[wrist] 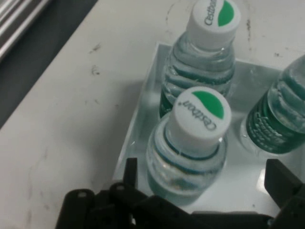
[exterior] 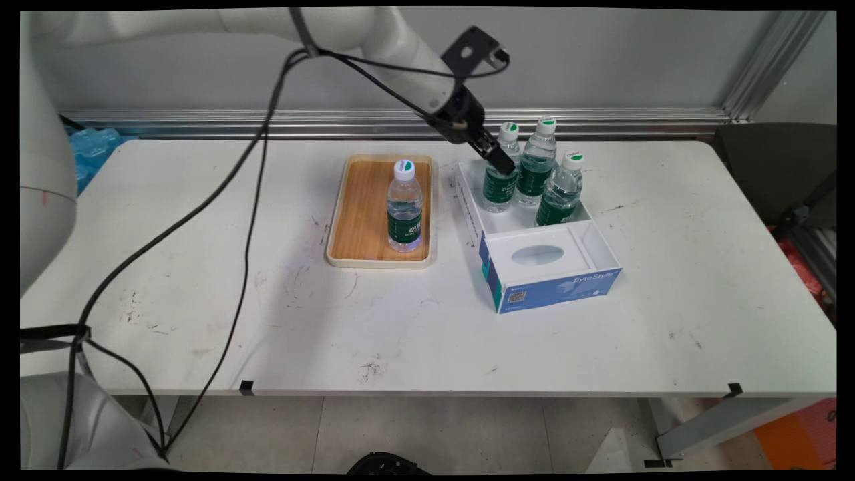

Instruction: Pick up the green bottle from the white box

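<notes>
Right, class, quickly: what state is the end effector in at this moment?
End effector: open, fingers either side of the nearest water bottle in the white box, not closed on it.

"Cestbon" in dark letters beside green patch on white cap of nearest clear plastic water bottle (wrist: 200,116); same word, partly cut off, on white cap of clear bottle behind it (wrist: 213,18). "Byte Style" in white on blue front of open-topped white cardboard box (exterior: 592,277); QR code (exterior: 516,296) on same face.
</notes>
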### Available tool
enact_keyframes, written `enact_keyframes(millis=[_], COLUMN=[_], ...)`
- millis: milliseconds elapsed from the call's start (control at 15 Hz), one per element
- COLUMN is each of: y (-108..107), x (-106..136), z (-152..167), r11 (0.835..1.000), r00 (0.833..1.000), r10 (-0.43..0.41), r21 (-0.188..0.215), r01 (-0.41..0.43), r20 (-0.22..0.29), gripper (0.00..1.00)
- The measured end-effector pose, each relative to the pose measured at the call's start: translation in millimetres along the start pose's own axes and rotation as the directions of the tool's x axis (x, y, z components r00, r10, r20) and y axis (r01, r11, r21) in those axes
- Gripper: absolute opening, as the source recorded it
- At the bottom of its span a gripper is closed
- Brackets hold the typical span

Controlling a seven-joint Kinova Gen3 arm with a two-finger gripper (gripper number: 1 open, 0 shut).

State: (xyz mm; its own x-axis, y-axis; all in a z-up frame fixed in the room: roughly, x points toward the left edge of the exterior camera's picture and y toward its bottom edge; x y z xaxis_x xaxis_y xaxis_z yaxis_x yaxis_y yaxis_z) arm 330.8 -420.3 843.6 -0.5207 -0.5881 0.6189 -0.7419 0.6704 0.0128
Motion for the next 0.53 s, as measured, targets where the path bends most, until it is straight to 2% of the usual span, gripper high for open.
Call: enact_keyframes(millis=[533], y=[-2.1], x=[5.8], z=[38.9], r11=[0.999], r00=[0.999], r10=[0.037], r21=[0.002], r01=[-0.037], r20=[0.012], gripper=[1.00])
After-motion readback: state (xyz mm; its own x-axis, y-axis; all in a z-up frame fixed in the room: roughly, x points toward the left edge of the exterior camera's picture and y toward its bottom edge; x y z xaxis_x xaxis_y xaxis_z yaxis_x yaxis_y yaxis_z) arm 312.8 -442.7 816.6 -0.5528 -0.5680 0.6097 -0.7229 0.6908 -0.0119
